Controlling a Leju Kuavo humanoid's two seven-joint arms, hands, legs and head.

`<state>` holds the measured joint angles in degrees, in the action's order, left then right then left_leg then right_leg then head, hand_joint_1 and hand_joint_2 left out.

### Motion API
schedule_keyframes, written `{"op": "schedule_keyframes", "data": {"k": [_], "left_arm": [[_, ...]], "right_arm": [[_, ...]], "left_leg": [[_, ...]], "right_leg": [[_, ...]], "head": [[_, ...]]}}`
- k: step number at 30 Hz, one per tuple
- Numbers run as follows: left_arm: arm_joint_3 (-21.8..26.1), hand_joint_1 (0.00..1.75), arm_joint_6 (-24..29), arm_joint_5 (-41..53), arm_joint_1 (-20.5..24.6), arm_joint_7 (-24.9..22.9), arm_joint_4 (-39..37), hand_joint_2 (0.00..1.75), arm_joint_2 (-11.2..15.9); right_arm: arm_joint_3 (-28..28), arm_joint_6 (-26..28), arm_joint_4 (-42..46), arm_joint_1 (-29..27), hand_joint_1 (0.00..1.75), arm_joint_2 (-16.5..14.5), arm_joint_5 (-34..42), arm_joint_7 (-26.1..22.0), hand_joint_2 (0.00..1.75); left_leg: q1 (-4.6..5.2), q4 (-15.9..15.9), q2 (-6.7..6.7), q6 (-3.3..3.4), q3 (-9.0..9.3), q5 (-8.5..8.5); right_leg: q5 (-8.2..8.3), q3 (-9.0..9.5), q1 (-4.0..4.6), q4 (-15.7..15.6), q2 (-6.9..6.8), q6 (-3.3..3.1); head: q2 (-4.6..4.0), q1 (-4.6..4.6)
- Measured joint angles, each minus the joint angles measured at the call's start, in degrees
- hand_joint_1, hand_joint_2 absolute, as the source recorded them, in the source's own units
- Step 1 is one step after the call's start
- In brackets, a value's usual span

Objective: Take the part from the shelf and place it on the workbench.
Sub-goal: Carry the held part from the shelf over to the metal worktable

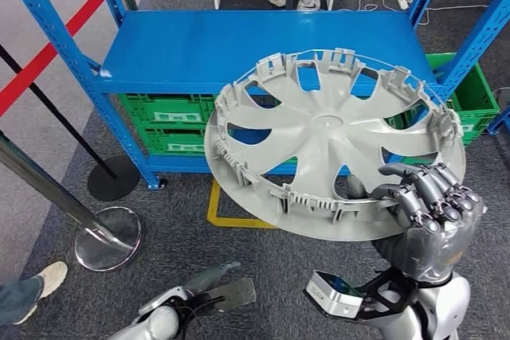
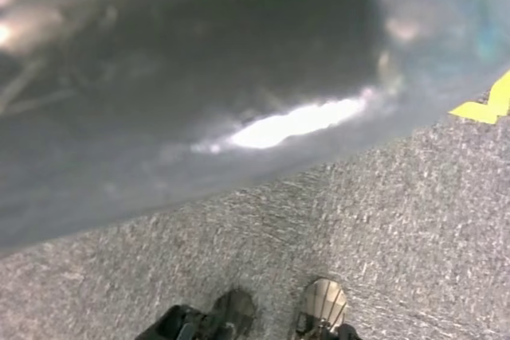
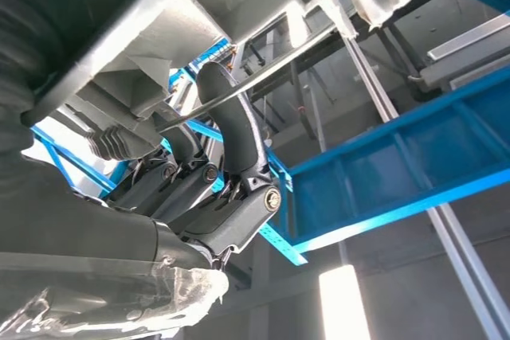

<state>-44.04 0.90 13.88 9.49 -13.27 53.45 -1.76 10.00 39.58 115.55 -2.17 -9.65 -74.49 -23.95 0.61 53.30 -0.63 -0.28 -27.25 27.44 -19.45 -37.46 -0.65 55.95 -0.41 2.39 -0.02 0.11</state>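
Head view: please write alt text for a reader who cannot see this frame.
The right robot hand grips the rim of a large grey wheel cover, holding it tilted in front of a blue shelf with green crates below. The left robot hand hangs low over grey carpet, holding nothing.

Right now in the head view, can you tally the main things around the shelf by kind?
Grey wheel cover, held by the right hand: 1
Blue metal shelf: 1
Green crates: more than 3, two stacked, one by the frame and more behind the wheel cover
Chrome barrier post bases: 1
Black barrier post bases: 1
Total: more than 7
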Motion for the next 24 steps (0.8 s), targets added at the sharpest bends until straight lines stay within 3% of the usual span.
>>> {"op": "schedule_keyframes", "data": {"k": [2,3,6,7,8,9,11,13,14,16,17,19,21,22,23,24], "left_arm": [[0.6,0.00,1.3,1.0,-0.5,-1.1,0.0,0.00,-0.1],[1.1,0.00,2.4,1.6,-0.8,-1.4,0.0,0.00,-0.3],[2.5,0.00,4.9,2.4,-1.3,-1.5,-0.2,0.00,-0.9],[2.8,0.00,5.1,2.4,-1.3,-1.4,-0.3,0.00,-1.0],[3.1,0.00,5.2,2.5,-1.4,-1.4,-0.4,0.00,-1.1],[3.3,0.00,5.3,2.5,-1.5,-1.3,-0.5,0.00,-1.2],[3.8,0.00,6.0,3.0,-1.5,-0.3,-1.0,0.00,-1.6],[4.5,0.00,7.6,4.0,-1.4,1.4,-1.6,0.00,-2.1],[4.9,0.00,8.6,4.5,-1.4,2.1,-1.9,0.00,-2.3],[5.5,0.00,10.7,5.8,-1.6,2.8,-2.2,0.00,-2.6],[5.7,0.00,11.7,6.6,-1.7,2.8,-2.4,0.00,-2.8],[6.2,0.00,13.6,8.1,-1.8,2.5,-2.5,0.00,-3.1],[6.6,0.00,14.8,9.2,-1.9,2.1,-2.5,0.00,-3.5],[6.7,0.00,15.1,9.4,-1.9,2.0,-2.5,0.00,-3.6],[6.7,0.00,15.2,9.6,-1.9,1.8,-2.6,0.00,-3.7],[6.8,0.00,15.3,9.6,-1.9,1.7,-2.6,0.00,-3.7]], "right_arm": [[0.1,0.0,-0.1,-0.2,1.75,0.2,-0.2,0.5,1.75],[0.2,0.0,-0.1,-0.3,1.75,0.3,-0.3,0.7,1.75],[0.7,0.0,-0.2,-0.4,1.75,0.7,-0.5,1.1,1.75],[0.9,0.0,-0.3,-0.3,1.75,0.8,-0.5,1.1,1.75],[0.9,0.0,-0.4,-0.3,1.75,0.9,-0.5,1.1,1.75],[1.0,0.0,-0.5,-0.3,1.75,0.9,-0.6,1.2,1.75],[1.2,0.0,-0.5,-0.3,1.75,1.1,-0.9,1.7,1.75],[1.5,0.0,-0.5,-0.1,1.75,1.2,-1.5,2.6,1.75],[1.6,0.0,-0.4,-0.1,1.75,1.3,-1.8,3.1,1.75],[1.7,0.0,-0.4,-0.3,1.75,1.4,-2.3,4.0,1.75],[1.7,0.0,-0.4,-0.4,1.75,1.5,-2.7,4.4,1.75],[1.8,0.0,-0.2,-0.6,1.75,1.6,-3.3,5.4,1.75],[2.0,0.0,0.0,-0.7,1.75,1.8,-3.7,6.3,1.75],[2.1,0.0,0.1,-0.7,1.75,1.8,-3.8,6.6,1.75],[2.3,0.0,0.1,-0.7,1.75,1.9,-3.9,6.8,1.75],[2.4,0.0,0.1,-0.7,1.75,2.0,-4.0,6.9,1.75]], "left_leg": [[-0.15,-0.3,0.20,0.72,-0.74,-1.11],[-0.28,-0.5,0.31,1.13,-1.10,-1.66],[-0.37,-0.4,0.47,1.72,-2.53,-2.87],[-0.36,-0.1,0.51,1.71,-3.11,-3.15],[-0.37,0.2,0.54,1.70,-3.69,-3.35],[-0.40,0.7,0.56,1.65,-4.28,-3.48],[-0.47,1.8,0.50,1.44,-5.50,-3.62],[-0.33,2.9,0.40,0.95,-6.69,-3.85],[-0.22,3.2,0.35,0.63,-7.18,-4.10],[-0.15,3.4,0.30,0.02,-7.91,-4.63],[-0.16,3.9,0.31,-0.28,-8.38,-4.11],[-0.27,7.4,0.38,-0.92,-9.94,-0.36],[-0.38,14.7,0.45,-1.31,-12.00,4.99],[-0.37,18.1,0.47,-1.27,-12.65,6.49],[-0.30,20.1,0.47,-1.07,-12.68,6.53],[-0.17,20.5,0.46,-0.68,-11.91,5.30]], "right_leg": [[-0.37,-0.77,-0.08,0.0,0.09,0.61],[-2.02,-1.42,-0.06,1.5,0.15,0.84],[-9.68,-4.36,0.00,12.4,0.19,1.19],[-10.80,-4.91,0.00,15.7,0.19,1.23],[-10.68,-4.67,0.00,17.3,0.19,1.23],[-9.53,-3.37,-0.02,16.6,0.18,1.24],[-7.30,1.49,-0.07,10.1,0.22,1.36],[-7.38,5.34,-0.02,4.0,0.49,1.26],[-7.94,5.82,0.05,3.0,0.63,1.09],[-7.57,5.11,-0.04,3.1,0.68,0.40],[-7.21,4.54,-0.14,3.3,0.66,0.01],[-6.33,3.32,-0.31,3.3,0.53,-0.88],[-5.30,2.08,-0.11,3.4,0.45,-1.38],[-4.73,1.41,0.03,3.4,0.43,-1.44],[-4.12,0.70,0.23,3.4,0.42,-1.53],[-3.46,-0.07,0.47,3.4,0.43,-1.64]], "head": [[0.00,-0.03],[0.00,0.10],[0.00,0.43],[0.00,0.43],[0.01,0.43],[0.01,0.43],[0.01,0.42],[-0.01,0.44],[-0.01,0.45],[-0.01,0.43],[-0.01,0.40],[0.00,0.15],[0.00,-0.07],[0.00,-0.09],[0.00,-0.09],[0.00,-0.09]]}}
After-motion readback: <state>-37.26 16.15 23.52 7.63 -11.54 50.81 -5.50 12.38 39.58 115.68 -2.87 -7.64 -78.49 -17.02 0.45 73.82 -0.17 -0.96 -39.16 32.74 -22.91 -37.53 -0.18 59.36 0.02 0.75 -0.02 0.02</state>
